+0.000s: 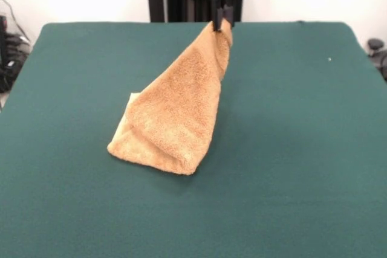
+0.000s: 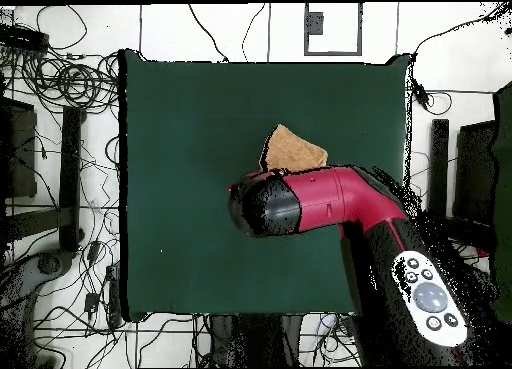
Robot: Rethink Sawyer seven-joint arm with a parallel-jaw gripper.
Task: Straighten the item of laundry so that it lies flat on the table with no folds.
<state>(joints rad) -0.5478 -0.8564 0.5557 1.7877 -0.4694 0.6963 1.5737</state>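
Note:
The golden-tan terry towel (image 1: 175,113) hangs in a tall cone, its top corner pinched in my gripper (image 1: 222,23), which is shut on it high above the table. The towel's lower part rests folded on the dark green table (image 1: 290,149) near the middle, with a pale edge showing at its left. From overhead, only part of the towel (image 2: 293,149) shows beyond the red arm (image 2: 320,200), which hides the gripper and the rest of the cloth.
Green cloth (image 2: 180,185) stretches on all sides of the towel. Cables and dark equipment (image 2: 60,165) lie on the floor around the table edges. The arm's forearm (image 2: 420,285) crosses the table's near-right corner in the overhead view.

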